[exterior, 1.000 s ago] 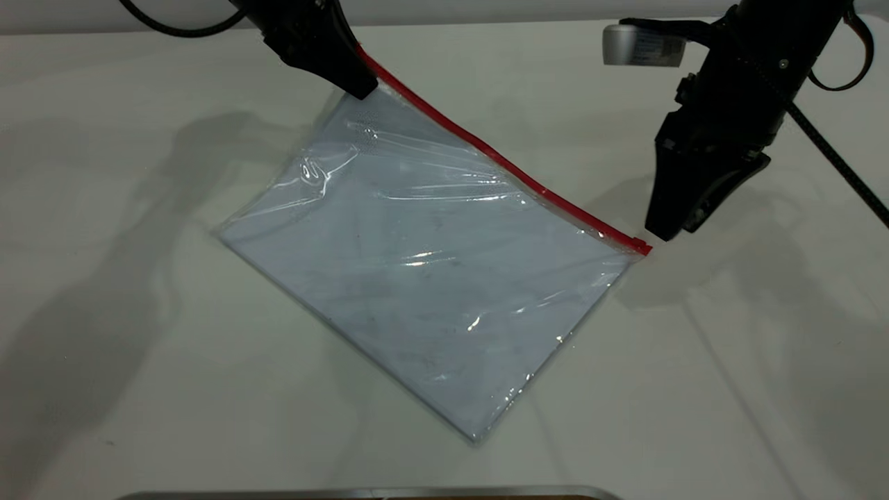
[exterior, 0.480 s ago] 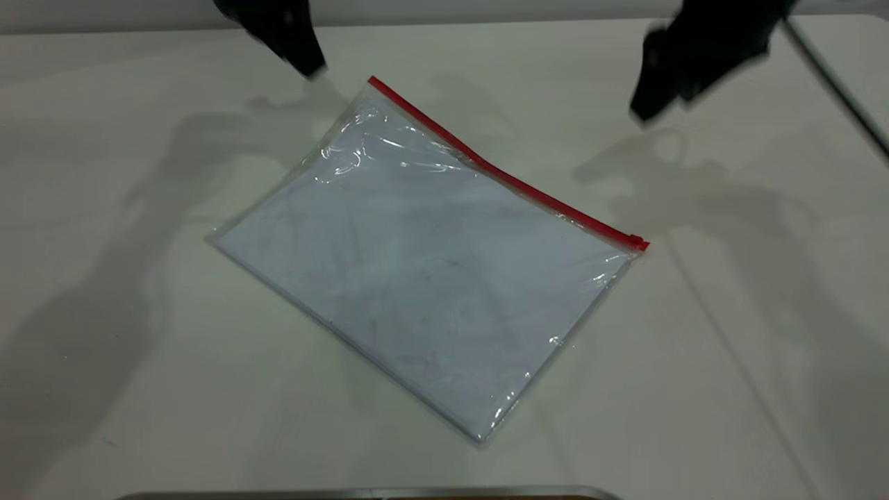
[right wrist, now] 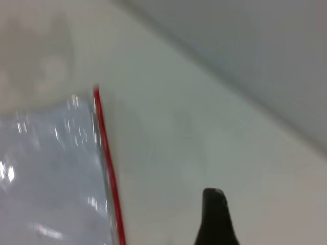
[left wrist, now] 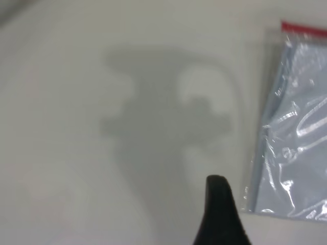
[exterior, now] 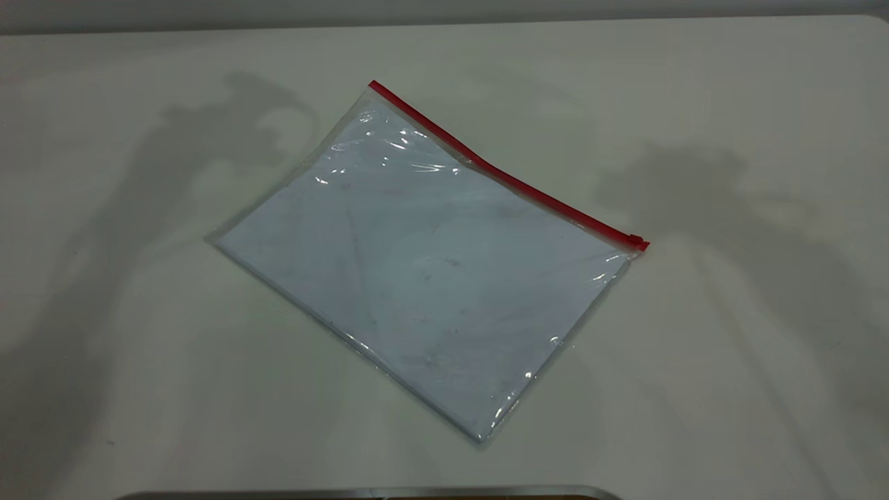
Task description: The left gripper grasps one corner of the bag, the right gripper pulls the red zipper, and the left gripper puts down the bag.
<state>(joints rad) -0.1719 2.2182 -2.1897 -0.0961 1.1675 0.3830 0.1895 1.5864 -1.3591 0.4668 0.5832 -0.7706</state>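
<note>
The bag (exterior: 424, 264) lies flat on the white table, a clear pouch with white paper inside. The red zipper (exterior: 507, 179) runs along its far long edge, with the slider tab (exterior: 635, 242) at the right end. The corner of the bag (exterior: 371, 85) at the strip's far left end lies on the table. Neither gripper shows in the exterior view; only their shadows fall on the table. In the left wrist view, the left gripper (left wrist: 217, 181) shows as one black wedge above bare table, beside the bag (left wrist: 301, 127). In the right wrist view, the right gripper (right wrist: 213, 194) is one black wedge, apart from the zipper (right wrist: 108, 173).
The table (exterior: 729, 347) is white and its far edge runs along the top of the exterior view. A thin metal rim (exterior: 368, 492) shows at the near edge of that view.
The left gripper let go of the bag's corner and the bag settled flat. Both arms drew back and up out of the exterior view.
</note>
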